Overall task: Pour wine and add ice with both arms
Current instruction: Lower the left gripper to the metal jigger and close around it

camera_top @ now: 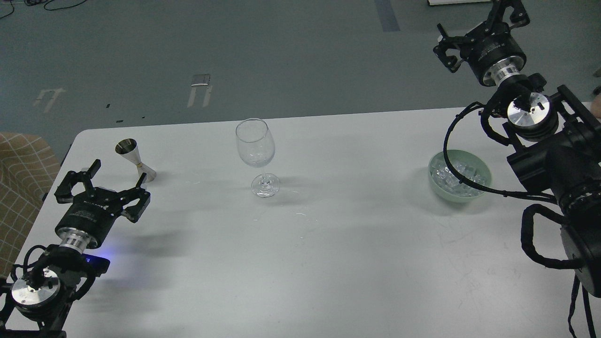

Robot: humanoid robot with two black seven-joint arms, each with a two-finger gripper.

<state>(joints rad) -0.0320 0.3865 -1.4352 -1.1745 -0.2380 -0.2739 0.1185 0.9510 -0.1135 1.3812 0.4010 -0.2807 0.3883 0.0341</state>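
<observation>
A steel hourglass jigger [135, 160] stands at the table's far left; I cannot see any wine in it. A clear stemmed glass [255, 149] stands upright near the table's far middle and looks empty. Several clear ice cubes [453, 177] lie in a pale green bowl [485, 173] at the right. My left gripper [117, 177] is open and empty, low over the table just in front of the jigger, apart from it. My right gripper [479, 19] is open and empty, raised beyond the table's far edge, above and behind the bowl.
The white table [328, 253] has a rounded far-left corner. A tan checked surface [21, 169] lies off the table's left edge. My right arm's black cable [448, 145] loops over the bowl. The grey floor [281, 56] lies beyond the table.
</observation>
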